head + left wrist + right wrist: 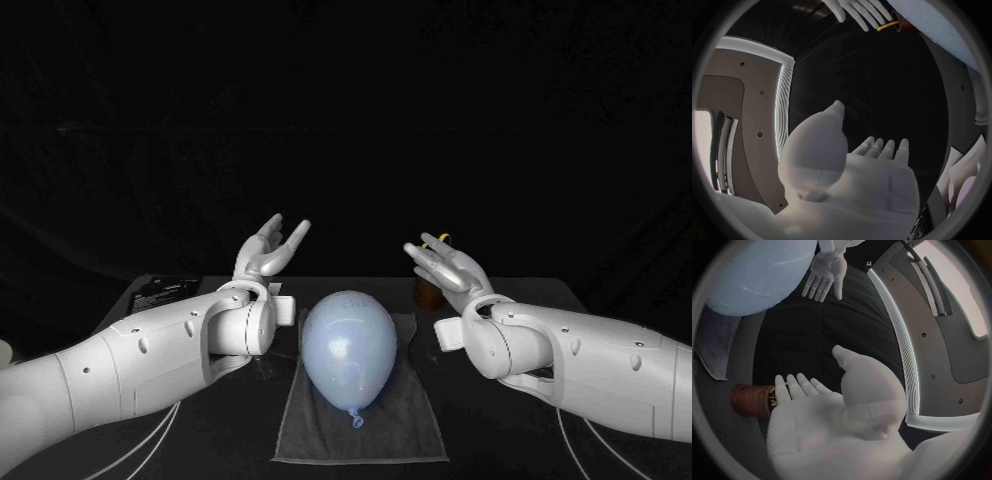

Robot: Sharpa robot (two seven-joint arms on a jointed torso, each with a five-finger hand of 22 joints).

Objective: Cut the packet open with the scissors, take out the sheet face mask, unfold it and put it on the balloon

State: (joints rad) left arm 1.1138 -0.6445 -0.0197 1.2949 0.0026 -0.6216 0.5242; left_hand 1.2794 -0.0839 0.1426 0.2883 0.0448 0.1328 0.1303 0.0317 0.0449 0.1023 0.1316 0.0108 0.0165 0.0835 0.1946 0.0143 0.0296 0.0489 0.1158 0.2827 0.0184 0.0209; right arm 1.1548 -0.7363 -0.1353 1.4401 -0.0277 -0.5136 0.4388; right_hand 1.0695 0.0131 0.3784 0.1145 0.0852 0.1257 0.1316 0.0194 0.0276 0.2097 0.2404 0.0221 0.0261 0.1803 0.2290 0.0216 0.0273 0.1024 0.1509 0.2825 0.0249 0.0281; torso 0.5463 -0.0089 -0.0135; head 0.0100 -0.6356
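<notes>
A pale blue balloon point(348, 345) point(754, 275) lies lengthwise on a grey cloth point(310, 430) point(717, 342) in the middle of the table, knot toward me. My left hand point(271, 248) point(851, 170) is raised to the balloon's left, fingers apart, holding nothing. My right hand point(444, 265) point(826, 415) is raised on the balloon's right, also spread and empty. Behind the right hand stands a brown holder point(426, 293) point(750, 400) with the yellow scissor handles point(443, 238) point(773, 392) sticking out. A dark packet point(162, 293) lies flat at the table's far left corner.
The black table point(490, 440) ends close behind the holder and the packet, with a black backdrop beyond. The cloth covers the table's middle but stops short of the front edge. The right wrist view also catches my left hand point(824, 275) beside the balloon.
</notes>
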